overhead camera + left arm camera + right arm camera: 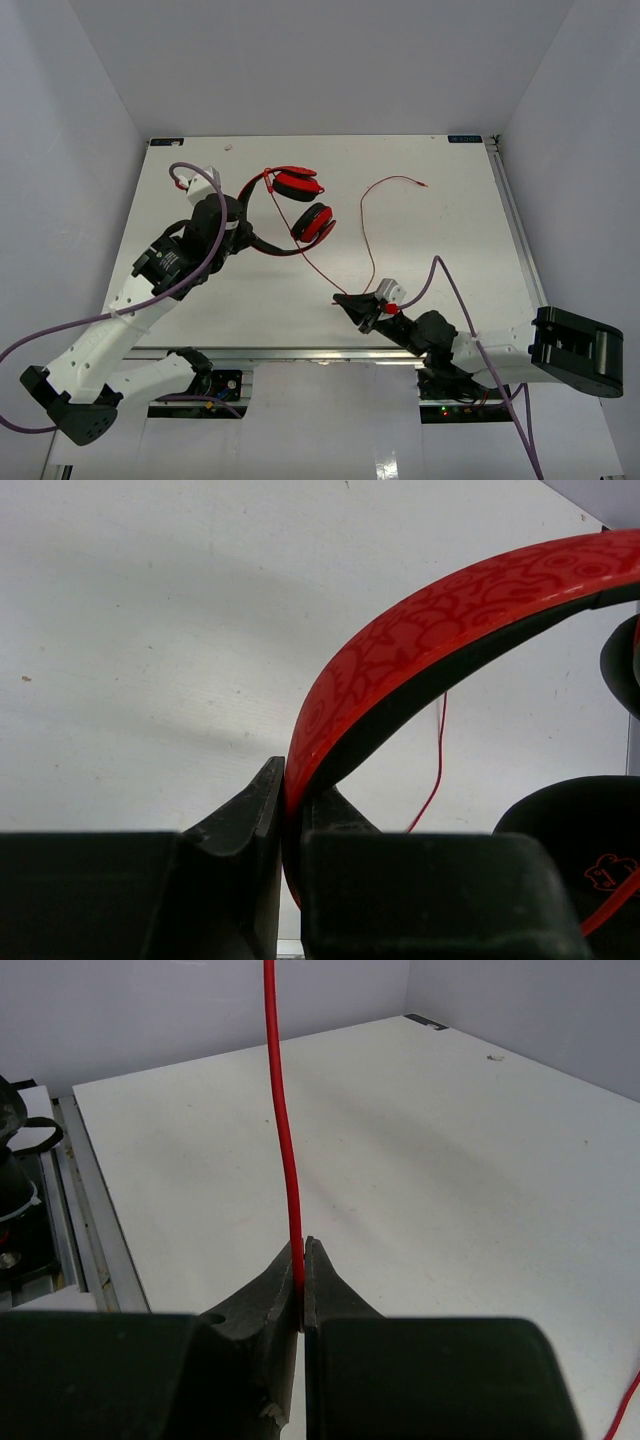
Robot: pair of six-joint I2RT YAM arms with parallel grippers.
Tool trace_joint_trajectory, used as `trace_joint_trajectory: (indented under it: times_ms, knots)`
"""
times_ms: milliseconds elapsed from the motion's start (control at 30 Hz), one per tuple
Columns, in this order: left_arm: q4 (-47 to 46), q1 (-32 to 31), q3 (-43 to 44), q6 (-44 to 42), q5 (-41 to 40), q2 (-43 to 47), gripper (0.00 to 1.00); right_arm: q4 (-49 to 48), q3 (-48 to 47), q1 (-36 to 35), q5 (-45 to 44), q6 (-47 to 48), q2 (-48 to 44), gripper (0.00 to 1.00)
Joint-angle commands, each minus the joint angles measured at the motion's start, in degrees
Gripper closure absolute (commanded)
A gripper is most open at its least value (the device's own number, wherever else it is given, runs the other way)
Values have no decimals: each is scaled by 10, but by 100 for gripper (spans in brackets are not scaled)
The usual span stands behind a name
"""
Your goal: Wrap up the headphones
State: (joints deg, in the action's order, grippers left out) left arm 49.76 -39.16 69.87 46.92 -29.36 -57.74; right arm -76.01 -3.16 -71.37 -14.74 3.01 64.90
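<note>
Starting with the room: what surrounds the arms?

Plain pale walls (330,60) on three sides, and under them a white table (450,250), matt and faintly speckled.

Where are the headphones?

The headphones (313,222) are over the left half of the table, toward the back. They do not rest on it. The two earcups (298,185) sit close together, and the headband (252,188) arcs out to their left.

And the left gripper?

The left gripper (246,228) is clenched on the headband. In its wrist view the patterned red band rises from between the closed fingers (245,810).

The other one?

The right gripper (342,299) is near the front middle, well apart from the earcups, pinching the thin red cable (365,225). Past its tips the cable loops toward the back. The plug (424,184) lies free on the table, further right.
</note>
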Motion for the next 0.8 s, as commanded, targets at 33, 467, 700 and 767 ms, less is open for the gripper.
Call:
trace_joint_trajectory:
  times_ms: [33,467,700,767]
  knots:
    - [-39,0,20,0,32,28,100,-78,54,0,-71,10,-4,92]
    - [-40,0,5,-157,395,74,100,-45,6,68,-44,-16,23,92]
    - [13,1,1,-252,458,74,100,213,-83,147,23,-33,-116,92]
    - [3,1,-6,-268,506,69,100,280,-119,155,28,-33,-135,92]
